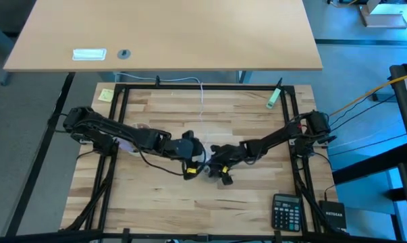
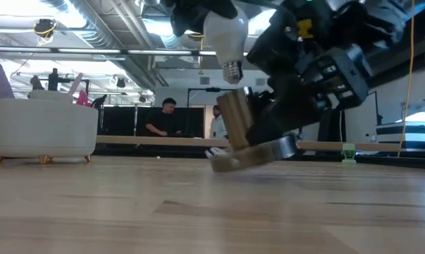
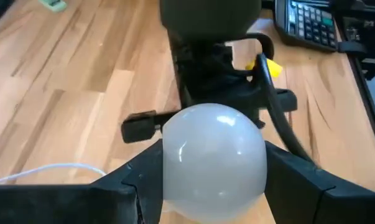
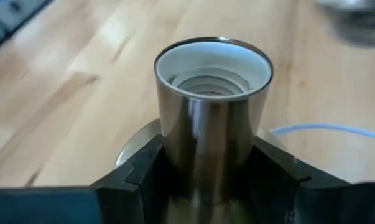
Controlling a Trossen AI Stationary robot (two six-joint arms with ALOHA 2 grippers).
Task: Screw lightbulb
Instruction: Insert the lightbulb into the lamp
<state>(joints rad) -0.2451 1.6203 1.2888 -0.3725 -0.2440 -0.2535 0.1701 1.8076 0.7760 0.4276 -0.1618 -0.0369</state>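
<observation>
The lightbulb (image 3: pixel 212 155), white and frosted, sits between the fingers of my left gripper (image 3: pixel 213 171), which is shut on it near the table's middle (image 1: pixel 193 154). In the low view the lightbulb (image 2: pixel 225 35) hangs with its grey screw base (image 2: pixel 231 70) pointing down, a short gap above the socket's mouth. The socket (image 4: pixel 212 118) is a shiny metal tube on a round disc (image 2: pixel 261 152). My right gripper (image 4: pixel 212 171) (image 1: pixel 218 163) is shut on it, just right of the left gripper. My left gripper pinches the bulb's glass globe at its widest part (image 3: pixel 168 165) between its two fingers (image 3: pixel 140 177). The fingers slant down from the table's left. The bulb is lifted clear, its screw base down. My right gripper pinches the socket's tube on two opposite sides, low down near the disc (image 4: pixel 165 158), between its two fingers (image 4: pixel 275 171). The fingers slant down from the table's right. The socket is tilted with its threaded mouth (image 4: pixel 213 68) up. Whether the disc's low edge (image 2: pixel 220 165) touches the table I cannot tell.
The socket's thin white cord (image 4: pixel 336 129) runs toward the far edge (image 1: pixel 202 94). A black calculator (image 1: pixel 287 212) and a black box (image 1: pixel 333 216) lie at the near right, a green item (image 1: pixel 274 98) at the far right, a yellow note (image 1: pixel 106 95) at the far left. People stand beyond the table (image 2: pixel 163 116).
</observation>
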